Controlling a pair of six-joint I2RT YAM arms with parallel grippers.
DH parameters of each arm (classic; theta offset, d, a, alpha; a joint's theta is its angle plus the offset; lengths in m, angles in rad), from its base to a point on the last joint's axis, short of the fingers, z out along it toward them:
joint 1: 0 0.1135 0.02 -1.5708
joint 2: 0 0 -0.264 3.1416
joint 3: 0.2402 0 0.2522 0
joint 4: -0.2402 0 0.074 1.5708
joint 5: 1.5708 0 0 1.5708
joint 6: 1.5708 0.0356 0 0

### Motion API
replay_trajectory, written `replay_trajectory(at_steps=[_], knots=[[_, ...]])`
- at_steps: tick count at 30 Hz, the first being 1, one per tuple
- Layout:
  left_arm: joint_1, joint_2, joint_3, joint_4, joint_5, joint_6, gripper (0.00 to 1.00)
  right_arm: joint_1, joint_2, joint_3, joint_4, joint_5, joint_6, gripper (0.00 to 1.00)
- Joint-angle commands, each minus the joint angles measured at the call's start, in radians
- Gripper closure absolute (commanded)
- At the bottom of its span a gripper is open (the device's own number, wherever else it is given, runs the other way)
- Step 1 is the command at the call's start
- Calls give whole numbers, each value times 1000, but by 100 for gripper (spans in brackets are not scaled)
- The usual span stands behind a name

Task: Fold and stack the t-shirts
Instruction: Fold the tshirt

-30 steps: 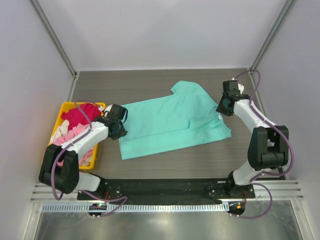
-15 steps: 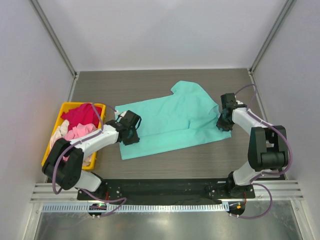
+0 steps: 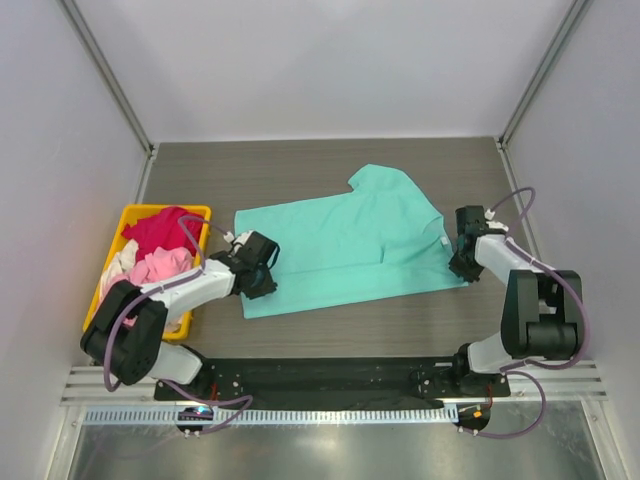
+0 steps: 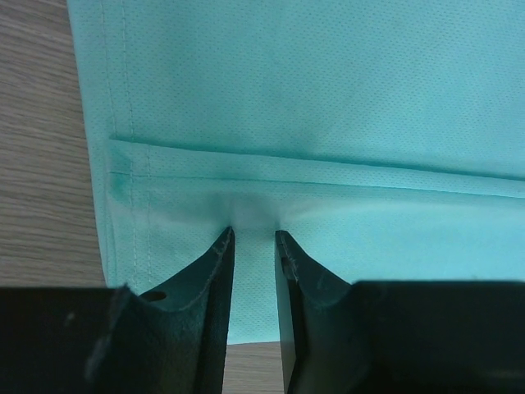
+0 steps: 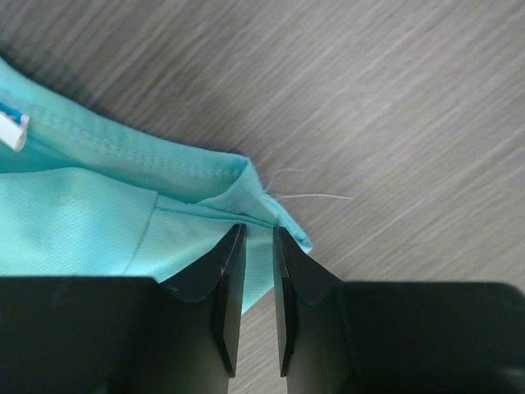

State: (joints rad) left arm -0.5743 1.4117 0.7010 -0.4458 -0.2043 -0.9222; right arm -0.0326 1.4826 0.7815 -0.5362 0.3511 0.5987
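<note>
At the table's [image 3: 250, 170] left, a yellow bin [image 3: 133, 210] holds heaped magenta [image 3: 160, 228], pink [image 3: 160, 268] and whitish [image 3: 118, 258] shirts. The teal shirt [image 3: 340, 245] lies spread mid-table, apart from the bin. The left gripper [image 4: 253, 234] is part open over its near-left hem. The right gripper [image 5: 258, 230] is part open at its near-right corner.

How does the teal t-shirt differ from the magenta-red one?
The teal cloth t-shirt lies spread flat on the dark table; the magenta-red cloth t-shirt sits crumpled in the yellow plastic bin. The left gripper and right gripper are part open at the teal one's edges; nothing holds the magenta-red one. Both are plain.
</note>
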Motion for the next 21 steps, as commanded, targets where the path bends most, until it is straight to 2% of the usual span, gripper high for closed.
replay_trajectory(at_steps=[1,5,9,10,16,21], knots=[[-18,-26,-28,-39,28,-29,72,-13,-79,2,-27,55,4,75],[-32,-180,47,-77,63,-14,62,3,-128,108,-68,-14,-20,73],[-32,-235,141,-102,51,23,56,127,-131,222,-58,-14,-40,69],[-32,-237,150,-103,51,29,55,195,-110,245,-36,-6,-45,68],[-30,-226,186,-111,106,62,54,374,89,419,15,-46,-177,61],[-30,-247,164,-113,79,75,53,460,214,492,13,-38,-298,57]])
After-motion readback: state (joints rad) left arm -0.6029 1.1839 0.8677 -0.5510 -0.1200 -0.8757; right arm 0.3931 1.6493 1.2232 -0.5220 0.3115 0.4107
